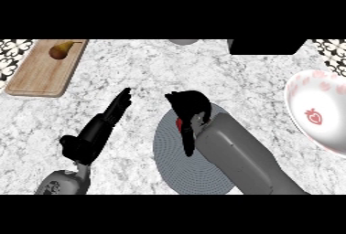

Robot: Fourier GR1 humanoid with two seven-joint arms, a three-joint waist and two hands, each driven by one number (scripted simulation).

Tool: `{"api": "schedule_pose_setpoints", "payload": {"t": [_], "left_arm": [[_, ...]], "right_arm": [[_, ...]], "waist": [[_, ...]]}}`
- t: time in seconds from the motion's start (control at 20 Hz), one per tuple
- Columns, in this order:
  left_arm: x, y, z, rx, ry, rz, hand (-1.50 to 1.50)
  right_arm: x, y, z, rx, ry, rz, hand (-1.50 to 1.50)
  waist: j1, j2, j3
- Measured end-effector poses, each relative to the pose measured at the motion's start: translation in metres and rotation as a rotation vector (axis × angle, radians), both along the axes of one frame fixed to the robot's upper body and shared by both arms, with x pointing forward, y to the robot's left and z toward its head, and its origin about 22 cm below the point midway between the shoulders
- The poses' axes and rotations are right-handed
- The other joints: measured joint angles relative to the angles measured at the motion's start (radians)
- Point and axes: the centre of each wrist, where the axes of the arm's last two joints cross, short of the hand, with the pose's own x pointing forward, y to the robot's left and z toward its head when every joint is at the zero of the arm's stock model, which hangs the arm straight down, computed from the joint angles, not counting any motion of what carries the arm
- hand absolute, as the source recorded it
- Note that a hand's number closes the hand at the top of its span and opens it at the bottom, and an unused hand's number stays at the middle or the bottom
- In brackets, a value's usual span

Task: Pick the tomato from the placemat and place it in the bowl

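Grasp step under way: right robot hand (189,106) still open over the red tomato (180,124), low over the grey placemat (177,160) at centre. Left robot hand (101,125) open, resting. Next, probably: close, lift and carry right to the strawberry-print bowl (317,116).

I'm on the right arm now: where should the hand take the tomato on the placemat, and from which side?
From above, around its round body. The right hand is still open over the tomato, of which only a red sliver shows on the grey placemat. Nothing crowds it, and the bowl lies to the right, so a top grasp probably suits the carry.
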Motion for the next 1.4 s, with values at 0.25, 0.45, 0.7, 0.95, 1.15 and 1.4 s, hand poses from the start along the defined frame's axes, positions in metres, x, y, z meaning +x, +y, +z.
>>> {"api": "schedule_pose_setpoints", "payload": {"t": [0.25,0.45,0.7,0.95,1.15,1.4], "left_arm": [[0.0,0.0,-0.001,-0.004,0.006,0.004,0.0],[-0.001,-0.001,0.005,-0.007,0.003,-0.002,0.0],[-0.007,0.002,0.002,-0.001,0.003,0.002,0.0],[-0.002,-0.002,0.008,-0.002,0.0,0.001,0.0],[0.0,0.001,0.005,-0.001,0.005,-0.004,0.0],[0.003,0.002,0.007,-0.003,-0.003,-0.009,0.0]], "right_arm": [[-0.003,-0.006,-0.015,-0.034,-0.063,-0.017,-1.5],[0.005,-0.014,-0.032,-0.047,-0.08,-0.045,-1.5],[0.011,-0.019,-0.044,-0.065,-0.052,-0.062,-1.5],[0.011,-0.021,-0.059,-0.063,-0.04,-0.07,-1.5],[0.014,-0.025,-0.073,-0.055,-0.036,-0.064,-1.5],[0.021,-0.023,-0.078,0.009,-0.071,-0.021,1.5]], "waist": [[0.001,0.001,0.0],[0.003,0.001,0.0],[0.004,0.001,0.0],[0.003,0.001,0.0],[0.005,0.002,0.0],[0.009,0.003,0.0]]}}
